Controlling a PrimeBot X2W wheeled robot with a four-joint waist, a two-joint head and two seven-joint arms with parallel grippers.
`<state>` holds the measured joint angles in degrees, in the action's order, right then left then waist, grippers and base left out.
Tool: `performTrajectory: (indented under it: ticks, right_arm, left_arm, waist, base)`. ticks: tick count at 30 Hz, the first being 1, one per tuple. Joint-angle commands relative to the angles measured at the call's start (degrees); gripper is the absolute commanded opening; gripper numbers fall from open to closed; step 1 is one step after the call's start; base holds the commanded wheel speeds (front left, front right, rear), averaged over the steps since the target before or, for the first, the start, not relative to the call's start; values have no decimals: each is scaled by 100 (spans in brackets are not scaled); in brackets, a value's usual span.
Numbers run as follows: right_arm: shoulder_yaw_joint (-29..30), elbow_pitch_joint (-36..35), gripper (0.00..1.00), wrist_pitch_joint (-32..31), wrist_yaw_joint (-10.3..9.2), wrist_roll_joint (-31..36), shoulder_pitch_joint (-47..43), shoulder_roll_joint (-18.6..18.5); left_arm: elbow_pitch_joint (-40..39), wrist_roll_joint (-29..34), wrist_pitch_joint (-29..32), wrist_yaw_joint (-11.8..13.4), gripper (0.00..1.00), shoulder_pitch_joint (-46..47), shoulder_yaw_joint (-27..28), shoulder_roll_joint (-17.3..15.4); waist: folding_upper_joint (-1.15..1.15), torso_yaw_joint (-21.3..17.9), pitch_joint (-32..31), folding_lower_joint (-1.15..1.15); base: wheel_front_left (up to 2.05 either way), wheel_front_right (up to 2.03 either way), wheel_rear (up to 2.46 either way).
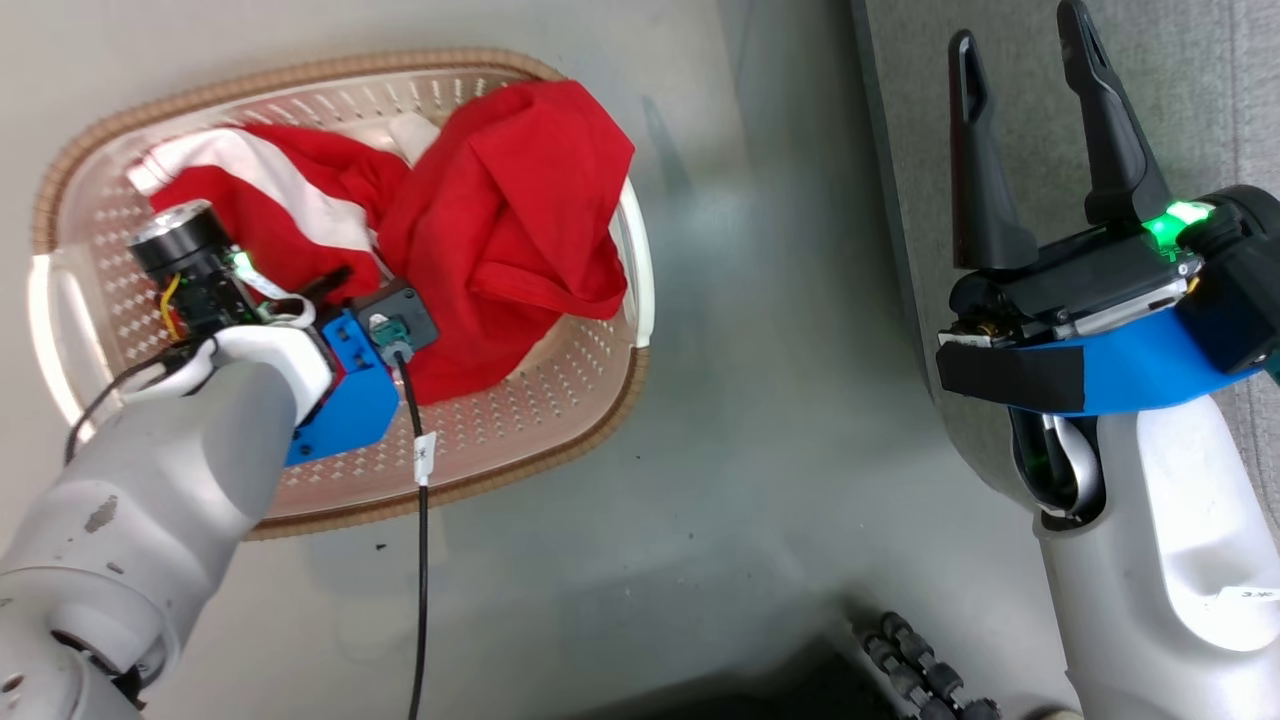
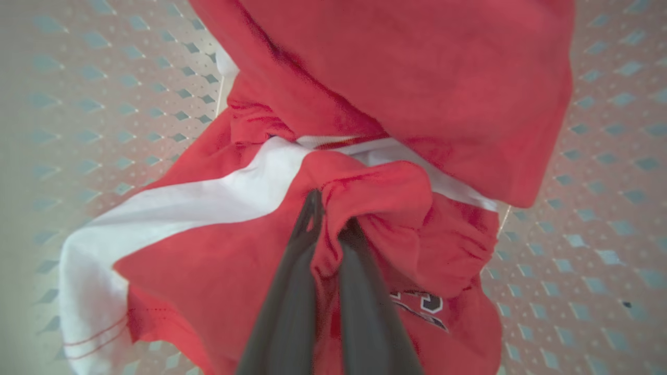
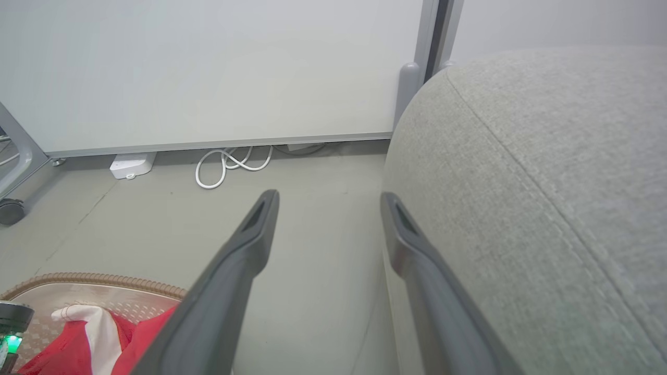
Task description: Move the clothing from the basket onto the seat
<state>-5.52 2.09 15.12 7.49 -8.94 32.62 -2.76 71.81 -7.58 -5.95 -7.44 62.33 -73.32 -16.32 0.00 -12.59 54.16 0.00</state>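
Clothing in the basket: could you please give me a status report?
Left end effector shut on the clothing, inside the basket. Right end effector open, by the seat. No obstruction seen.

Reaches forward and down with the pale left arm (image 1: 150, 480), left gripper (image 2: 331, 208) pinched shut on a fold of the clothing (image 2: 219, 271). Holds the right arm (image 1: 1180, 520) up at the right side, right gripper (image 1: 1020, 30) pointing up the head view, its two dark fingers (image 1: 985, 180) spread wide and gripping nothing.
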Motion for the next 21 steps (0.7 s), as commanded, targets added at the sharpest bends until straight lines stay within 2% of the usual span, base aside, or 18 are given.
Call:
performTrajectory:
  ticks: [1, 8, 17, 21]
  right_arm:
    - [23, 21, 100, 6, 1, 54, -25, -23]
    - [116, 147, 100, 5, 1, 192, -167, -22]
    - [230, 287, 100, 5, 1, 347, -402, -23]
    - [270, 366, 100, 6, 1, 402, -600, -24]
  left_arm:
    - [-51, -83, -91, -6, 0, -50, -19, 45]
    - [-131, -586, -518, -6, 0, -224, -17, 276]
    - [-254, -1113, -895, -4, 0, -500, 244, 580]
    - [-615, -1341, -933, 118, 0, -683, 529, 663]
  waist:
    - [0, 101, -186, 0]
    - [0, 375, -753, 0]
    - [0, 709, -1476, 0]
    - [0, 878, -1942, 0]
  base:
    - [0, 0, 0]
    - [0, 0, 0]
    - [0, 0, 0]
    - [0, 0, 0]
